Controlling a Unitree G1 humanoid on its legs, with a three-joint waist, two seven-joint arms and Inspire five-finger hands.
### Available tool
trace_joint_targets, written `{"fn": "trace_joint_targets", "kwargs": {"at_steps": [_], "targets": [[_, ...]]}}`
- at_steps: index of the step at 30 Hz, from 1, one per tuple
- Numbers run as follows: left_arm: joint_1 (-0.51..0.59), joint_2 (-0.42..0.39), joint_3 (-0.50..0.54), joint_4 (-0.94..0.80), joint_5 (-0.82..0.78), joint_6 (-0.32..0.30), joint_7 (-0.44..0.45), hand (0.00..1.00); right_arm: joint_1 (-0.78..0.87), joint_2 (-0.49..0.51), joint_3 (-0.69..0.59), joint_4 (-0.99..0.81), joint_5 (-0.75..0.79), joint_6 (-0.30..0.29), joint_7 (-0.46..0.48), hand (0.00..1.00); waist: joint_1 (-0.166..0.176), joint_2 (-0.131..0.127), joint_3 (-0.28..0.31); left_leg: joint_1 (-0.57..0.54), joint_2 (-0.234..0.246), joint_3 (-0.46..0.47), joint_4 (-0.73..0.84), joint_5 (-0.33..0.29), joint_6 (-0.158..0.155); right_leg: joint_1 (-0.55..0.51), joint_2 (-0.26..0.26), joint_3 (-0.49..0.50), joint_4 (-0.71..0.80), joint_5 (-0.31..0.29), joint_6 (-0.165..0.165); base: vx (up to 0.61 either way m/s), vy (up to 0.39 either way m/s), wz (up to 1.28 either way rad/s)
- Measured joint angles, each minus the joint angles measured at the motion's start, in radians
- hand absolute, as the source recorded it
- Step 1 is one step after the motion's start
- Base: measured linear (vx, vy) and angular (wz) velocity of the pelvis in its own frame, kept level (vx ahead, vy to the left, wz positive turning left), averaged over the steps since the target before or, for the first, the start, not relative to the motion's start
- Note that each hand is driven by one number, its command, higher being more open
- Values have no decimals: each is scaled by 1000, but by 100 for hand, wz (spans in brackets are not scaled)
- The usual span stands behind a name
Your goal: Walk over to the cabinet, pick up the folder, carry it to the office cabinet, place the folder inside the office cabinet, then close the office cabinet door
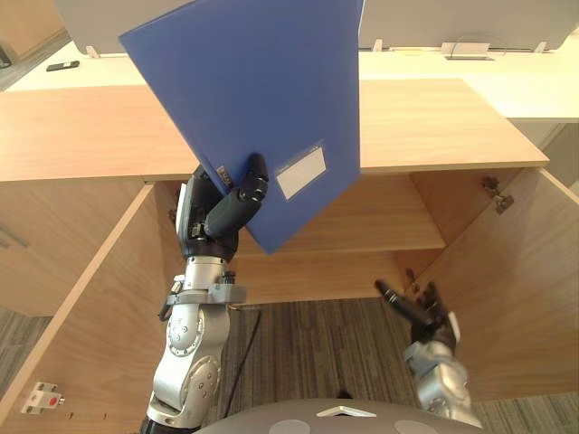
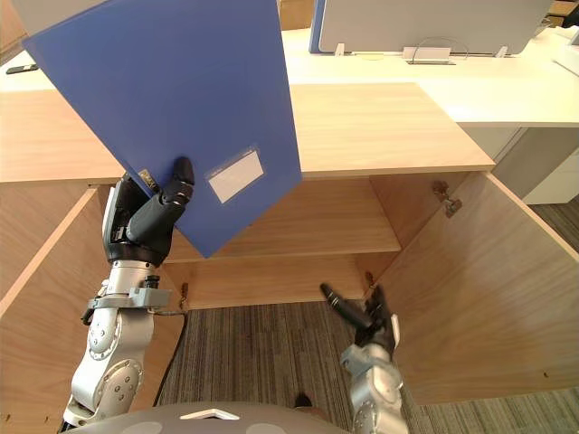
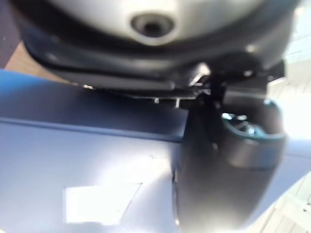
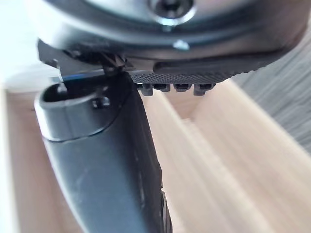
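Note:
A blue folder (image 1: 253,99) with a white label pocket (image 1: 301,172) stands upright and tilted in my left hand (image 1: 226,212). The thumb lies across its front and the fingers are behind it, so the hand is shut on its lower edge. The folder hangs in front of the open wooden office cabinet (image 1: 407,117), above the shelf (image 1: 362,221). In the left wrist view the folder (image 3: 87,170) shows just past the thumb (image 3: 228,160). My right hand (image 1: 421,312) hangs low near the right door (image 1: 516,280), fingers straight, holding nothing.
Both cabinet doors stand wide open: the left door (image 1: 90,307) and the right one. A white desk (image 1: 507,77) with a divider screen lies behind the cabinet top. Striped carpet (image 1: 326,344) covers the floor before the cabinet.

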Motion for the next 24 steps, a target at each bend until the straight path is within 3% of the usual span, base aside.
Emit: {"fn": "trace_joint_targets", "kwargs": {"at_steps": [4, 5, 10, 13, 18, 24], "targets": [[0, 13, 42, 0, -186, 4, -118, 0, -5, 12, -102, -224, 219, -50, 95, 100, -5, 3, 2, 14, 1, 21, 0, -7, -1, 2, 3, 20, 0, 0, 0, -24, -20, -15], [0, 13, 55, 0, -234, 8, -152, 0, -16, 17, -126, -275, 264, -86, 126, 100, -7, 3, 4, 16, 1, 25, 0, -9, 0, 2, 3, 24, 0, 1, 1, -20, -14, -9], [-6, 17, 79, 40, -284, 20, -248, 0, -137, -7, -165, -426, 322, -155, 208, 100, -24, 4, 19, 31, 1, 34, 0, -13, 2, 11, 2, 28, 0, 5, 7, -35, -23, -7], [-26, 30, 79, 104, -296, 37, -305, 0, -220, -89, -136, -440, 333, -154, 260, 100, -23, 7, 23, 32, 0, 34, 0, -13, 2, 13, -1, 28, 0, 7, 11, -40, -22, 1], [-124, 73, 41, 266, -293, 63, -380, 0, -461, -337, 41, -381, 308, -114, 412, 100, -16, 14, 31, 33, -2, 26, 1, -10, 4, 16, 0, 21, 5, 8, 13, -44, -29, 5], [-173, 92, 3, 326, -278, 65, -407, 0, -606, -467, 132, -160, 280, -53, 487, 100, 7, 12, 33, 27, 0, 4, 11, -11, 5, 19, -2, -5, 17, 14, 22, -21, -22, 10]]}}
